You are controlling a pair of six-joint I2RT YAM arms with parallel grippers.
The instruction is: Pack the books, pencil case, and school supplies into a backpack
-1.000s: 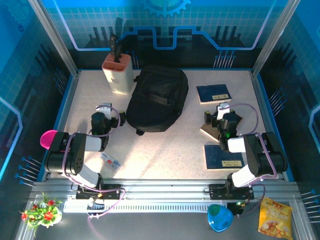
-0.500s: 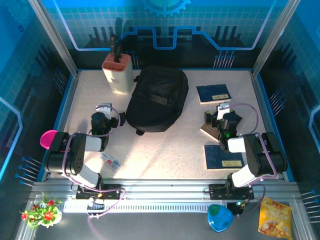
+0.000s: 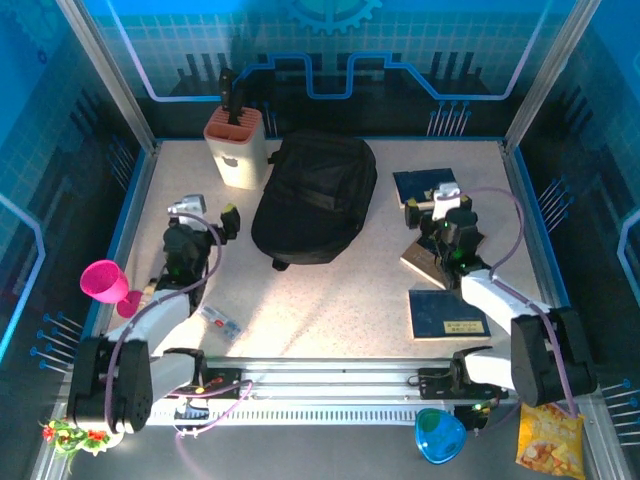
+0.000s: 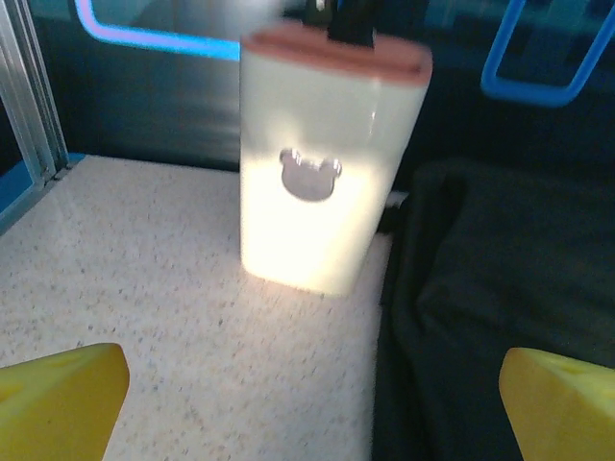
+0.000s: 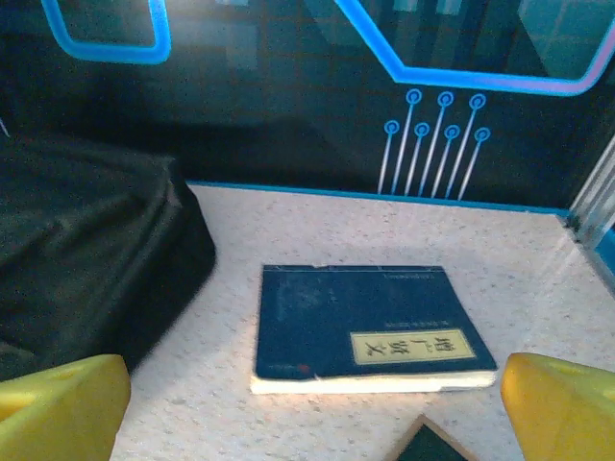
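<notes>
Beside the backpack, cream block with knife handles inside; all jaws wide apart.

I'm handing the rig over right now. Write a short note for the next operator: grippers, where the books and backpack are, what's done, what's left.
Left gripper: open, empty, facing the knife block beside the backpack.
Right gripper: open, empty, just short of the far blue book.
Books: all three lie on the table right of the backpack: far blue book, dark book with tan edges, near blue book.
Done: nothing visibly packed.
Left: get every book and the other supplies into the backpack.
</notes>
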